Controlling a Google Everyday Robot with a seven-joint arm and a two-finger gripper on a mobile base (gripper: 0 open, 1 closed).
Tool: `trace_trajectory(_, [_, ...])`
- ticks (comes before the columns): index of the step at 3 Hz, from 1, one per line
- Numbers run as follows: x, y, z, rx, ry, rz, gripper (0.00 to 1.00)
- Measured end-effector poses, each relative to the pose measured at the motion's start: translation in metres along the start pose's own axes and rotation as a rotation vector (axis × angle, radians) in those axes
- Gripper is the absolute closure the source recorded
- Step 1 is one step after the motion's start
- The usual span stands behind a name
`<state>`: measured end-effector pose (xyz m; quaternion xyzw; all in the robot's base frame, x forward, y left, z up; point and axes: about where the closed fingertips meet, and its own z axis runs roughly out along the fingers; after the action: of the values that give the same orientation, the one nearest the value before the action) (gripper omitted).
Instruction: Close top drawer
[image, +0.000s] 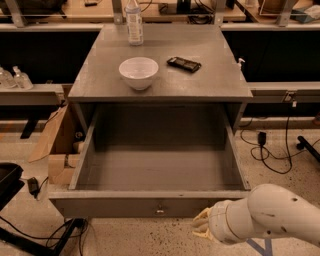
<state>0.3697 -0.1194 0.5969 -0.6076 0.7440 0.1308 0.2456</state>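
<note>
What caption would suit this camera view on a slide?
Robot gripper low in front of the pulled-out top drawer; white bowl, bottle and dark flat item on the cabinet top.

white bowl (138, 71), bottle (133, 22), dark packet (184, 64) on cabinet top (215, 82)

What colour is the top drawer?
Top drawer is grey, camera view; gripper just below its front.
</note>
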Motion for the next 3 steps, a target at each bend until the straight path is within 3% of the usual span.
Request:
trace_trajectory(1, [-0.001, -0.037, 0.012, 0.018, -0.036, -0.004, 1.0])
trace_trajectory(2, [-0.001, -0.034, 0.012, 0.018, -0.036, -0.004, 1.0])
trace_trajectory(3, [-0.009, -0.092, 0.03, 0.023, -0.095, 0.005, 1.0])
